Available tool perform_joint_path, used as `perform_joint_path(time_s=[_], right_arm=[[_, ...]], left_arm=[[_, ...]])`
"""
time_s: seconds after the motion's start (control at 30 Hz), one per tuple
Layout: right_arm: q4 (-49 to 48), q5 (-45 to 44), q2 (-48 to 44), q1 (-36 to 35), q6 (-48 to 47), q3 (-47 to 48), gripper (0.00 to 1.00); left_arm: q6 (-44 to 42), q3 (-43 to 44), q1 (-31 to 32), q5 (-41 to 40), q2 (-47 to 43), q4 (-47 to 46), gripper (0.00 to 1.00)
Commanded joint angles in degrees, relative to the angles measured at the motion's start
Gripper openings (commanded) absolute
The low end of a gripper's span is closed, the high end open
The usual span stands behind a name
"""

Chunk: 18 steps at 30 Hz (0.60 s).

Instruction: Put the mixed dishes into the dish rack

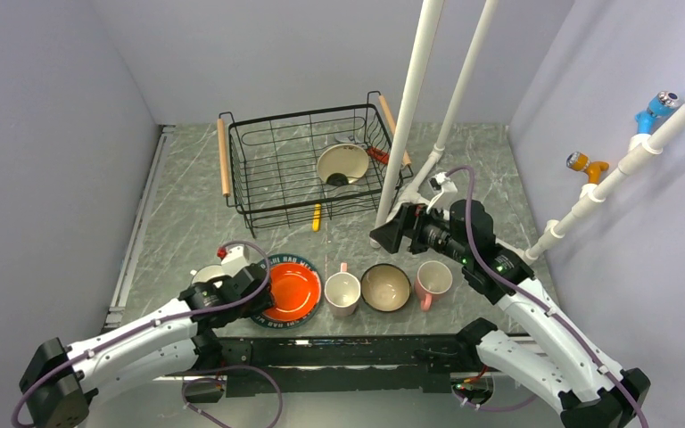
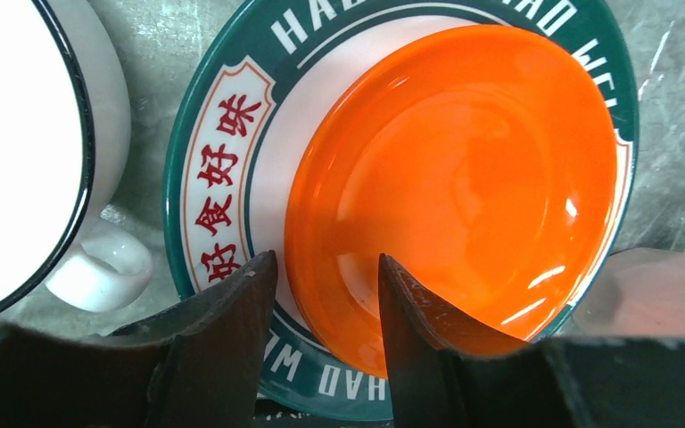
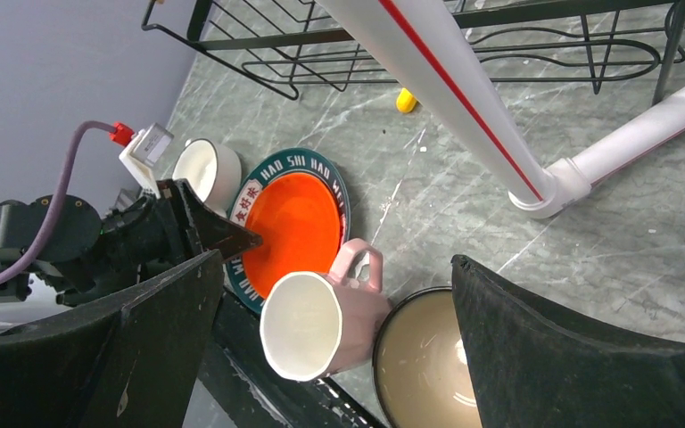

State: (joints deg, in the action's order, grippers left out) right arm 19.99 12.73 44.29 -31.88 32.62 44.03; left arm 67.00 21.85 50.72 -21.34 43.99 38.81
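The left gripper (image 2: 325, 263) is low over the big plate (image 2: 218, 169). Its jaws are half spread, one on each side of the near rim of the orange dish (image 2: 464, 169), which lies on this plate. The left jaw is just outside the rim, over the plate's lettered band. The right jaw is over the dish itself, and orange surface shows between the two. I cannot tell if the left jaw touches the rim. The near edge of the plate is partly hidden under the jaws, and its lettering is cut off at the top of the wrist view. To the left of the jaws stands the white cup (image 2: 18, 152), very close to the plate. Only its right part and handle are visible there, and from above the arm covers most of it.

The right gripper (image 3: 337, 259) hangs higher over the tabletop (image 3: 606, 250), jaws spread wide and holding nothing. Below and between them is a pink mug (image 3: 321, 330). Nearer the right jaw is the tan-inside bowl (image 3: 419, 366), cut off by the frame edge. The second pink mug (image 1: 433, 281) shows only from above.

Beyond both pairs of jaws, well apart from them, is the dish rack (image 1: 276, 174). A cream bowl (image 1: 342, 162) sits inside it near the right end, with a dark mark I cannot identify. A red-handled tool (image 1: 377, 156) is beside the bowl. A yellow tool (image 1: 317, 217) lies on the tabletop just in front of the rack.
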Motion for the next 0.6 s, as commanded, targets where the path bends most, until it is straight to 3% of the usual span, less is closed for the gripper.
perform_joint_path(time_s=[0.0, 0.23, 0.27, 0.33, 0.4, 0.47, 0.57], right_arm=[[-4.09, 0.66, 0.43, -0.27, 0.70, 0.00, 1.00], [-4.58, 1.17, 1.30, -0.29, 0.96, 0.03, 1.00], [-4.40, 0.54, 1.17, -0.29, 1.02, -0.10, 1.00], [-3.13, -0.17, 1.29, -0.25, 0.95, 0.91, 1.00], [-2.32, 0.23, 1.55, -0.29, 0.95, 2.07, 1.00], [-2.26, 0.59, 1.47, -0.26, 0.28, 2.55, 1.00], [-2.76, -0.37, 1.28, -0.18, -0.11, 2.33, 1.00]], left_arm=[[2.31, -3.15, 0.27, -0.61, -2.80, -1.57, 0.50], [2.23, -5.66, 0.23, 0.80, -6.19, -5.54, 0.44], [3.12, -6.07, 0.17, 0.64, -6.42, -5.51, 0.41], [5.23, -5.80, 0.20, 1.12, -6.82, -4.04, 0.20], [6.20, -5.21, 0.20, 1.34, -7.53, -2.61, 0.07], [7.47, -5.12, 0.19, 0.85, -8.26, -1.27, 0.00], [8.84, -5.79, 0.21, 0.52, -9.65, -0.84, 0.00]])
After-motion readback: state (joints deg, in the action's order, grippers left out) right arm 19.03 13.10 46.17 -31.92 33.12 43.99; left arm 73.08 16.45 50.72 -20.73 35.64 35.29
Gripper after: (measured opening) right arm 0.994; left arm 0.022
